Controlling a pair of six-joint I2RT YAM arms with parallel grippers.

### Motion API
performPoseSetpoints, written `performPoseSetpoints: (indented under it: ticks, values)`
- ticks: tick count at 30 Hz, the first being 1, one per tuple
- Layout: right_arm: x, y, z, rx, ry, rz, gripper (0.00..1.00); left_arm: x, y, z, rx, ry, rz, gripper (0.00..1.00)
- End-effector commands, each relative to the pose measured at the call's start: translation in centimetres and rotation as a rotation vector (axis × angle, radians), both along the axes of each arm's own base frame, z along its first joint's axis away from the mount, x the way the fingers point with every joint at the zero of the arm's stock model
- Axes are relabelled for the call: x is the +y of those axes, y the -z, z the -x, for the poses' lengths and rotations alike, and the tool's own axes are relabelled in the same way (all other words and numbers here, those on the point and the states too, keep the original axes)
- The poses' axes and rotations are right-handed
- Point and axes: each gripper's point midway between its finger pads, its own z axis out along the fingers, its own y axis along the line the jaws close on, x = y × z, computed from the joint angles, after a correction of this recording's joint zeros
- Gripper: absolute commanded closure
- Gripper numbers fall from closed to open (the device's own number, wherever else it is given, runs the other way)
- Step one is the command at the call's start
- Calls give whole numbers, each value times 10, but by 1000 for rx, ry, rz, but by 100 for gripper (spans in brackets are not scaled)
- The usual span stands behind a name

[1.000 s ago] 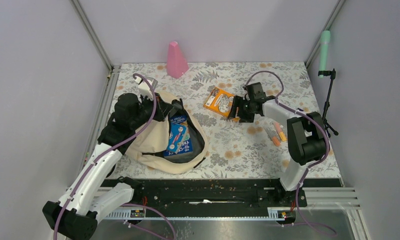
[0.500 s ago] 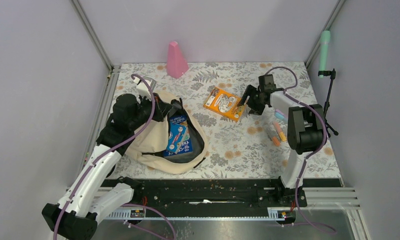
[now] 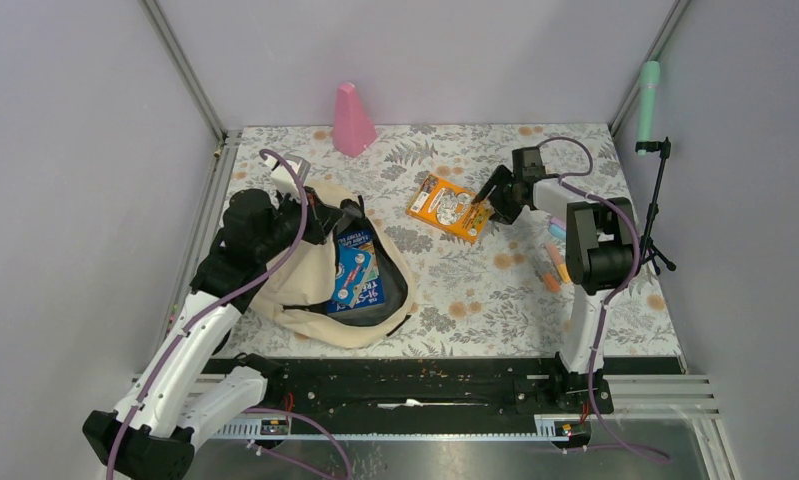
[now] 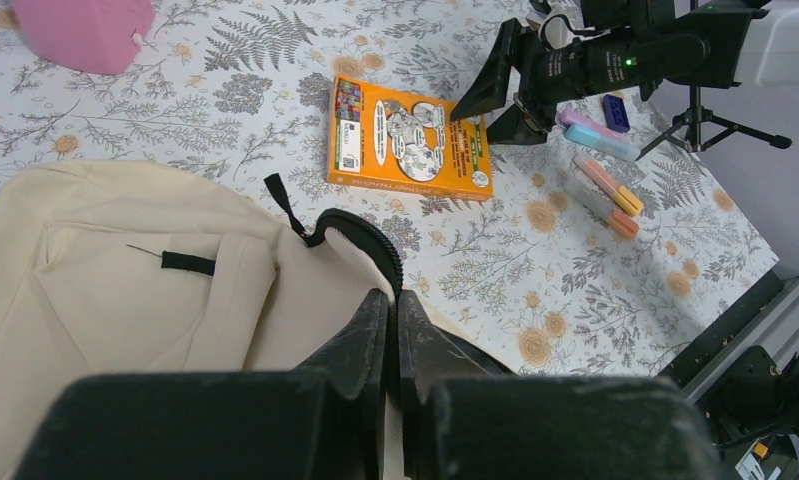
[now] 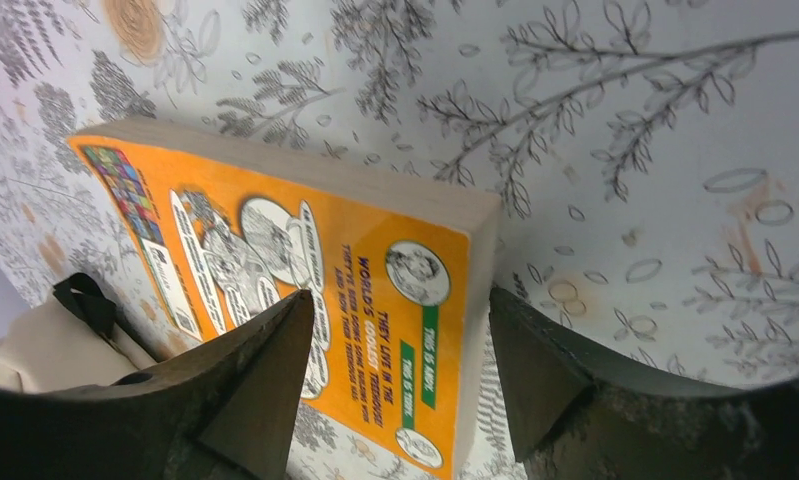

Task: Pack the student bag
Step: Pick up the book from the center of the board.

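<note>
On the fern-and-flower patterned bench (image 3: 495,300), seen from above, the student bag (image 3: 305,295) lies at the left with its mouth open and a blue book (image 3: 357,272) inside. Plain grey walls and metal frame posts (image 3: 185,70) close the bench in. A pink cone (image 3: 352,120) stands at the far edge, an orange book (image 3: 447,207) lies flat near the middle, and a few markers (image 3: 553,265) lie to its right. The left jaws sit at the bag's far rim, the right jaws at the orange book's right end.

From the left wrist, the left jaws are clenched together on the bag's zip-edged rim, with cream fabric spread below.

From the right wrist, the right jaws stand spread and released, straddling a corner of the orange book on the bench.
</note>
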Motion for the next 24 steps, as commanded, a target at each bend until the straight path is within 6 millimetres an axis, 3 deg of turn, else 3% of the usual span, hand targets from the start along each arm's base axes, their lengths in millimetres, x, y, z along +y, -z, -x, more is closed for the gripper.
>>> performPoseSetpoints:
  ticks: [1, 4, 7, 17, 24]
  values:
    - [7, 5, -11, -3, 11, -18, 30, -4, -46, 2, -154, 28, 80, 100]
    - [9, 9, -10, 5, 4, -22, 38, -4, -46, 2, -154, 28, 82, 100]
    - [11, 10, -9, -7, -4, -33, 58, -4, -46, 1, -154, 26, 82, 100]
    - [21, -17, -6, -116, -74, -32, 100, -4, -46, 1, -152, 27, 84, 100]
    - [17, -32, 15, -169, -100, 25, 100, -3, -46, 0, -154, 24, 85, 100]
